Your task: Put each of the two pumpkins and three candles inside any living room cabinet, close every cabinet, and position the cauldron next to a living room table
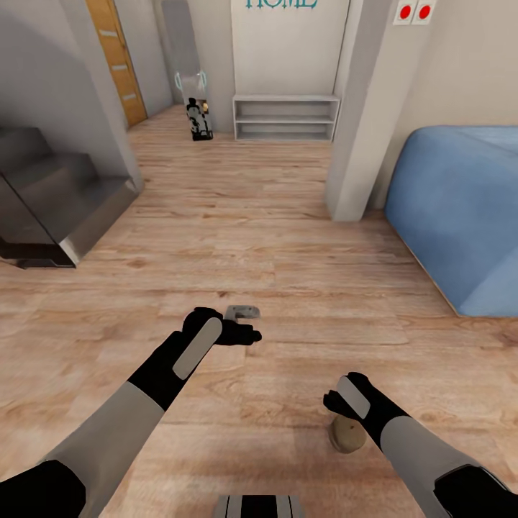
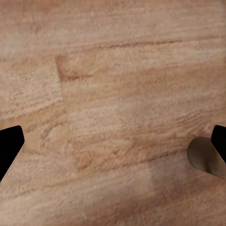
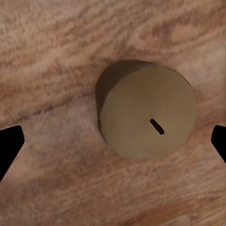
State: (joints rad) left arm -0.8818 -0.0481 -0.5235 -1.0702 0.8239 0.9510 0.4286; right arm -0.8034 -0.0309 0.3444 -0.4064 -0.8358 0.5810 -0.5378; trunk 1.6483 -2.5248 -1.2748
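Note:
One tan-olive candle (image 1: 347, 434) stands upright on the wooden floor, its flat top and dark wick slot (image 3: 156, 126) facing up. My right gripper (image 1: 337, 404) hovers directly above it and is open; in the right wrist view its black fingertips (image 3: 10, 143) sit wide on either side of the candle (image 3: 148, 110) without touching it. My left gripper (image 1: 243, 325) is held out over bare floor, open and empty, with its fingertips (image 2: 9, 143) far apart. The pumpkins, the cabinet, the cauldron and the table are out of view.
A grey staircase (image 1: 50, 201) rises at the left, and a blue upholstered seat (image 1: 460, 208) fills the right. Ahead stand a white pillar (image 1: 356, 129), a low white shelf (image 1: 285, 119) and a wooden door (image 1: 115, 57). A greyish shape (image 2: 205, 155) sits beside one left fingertip.

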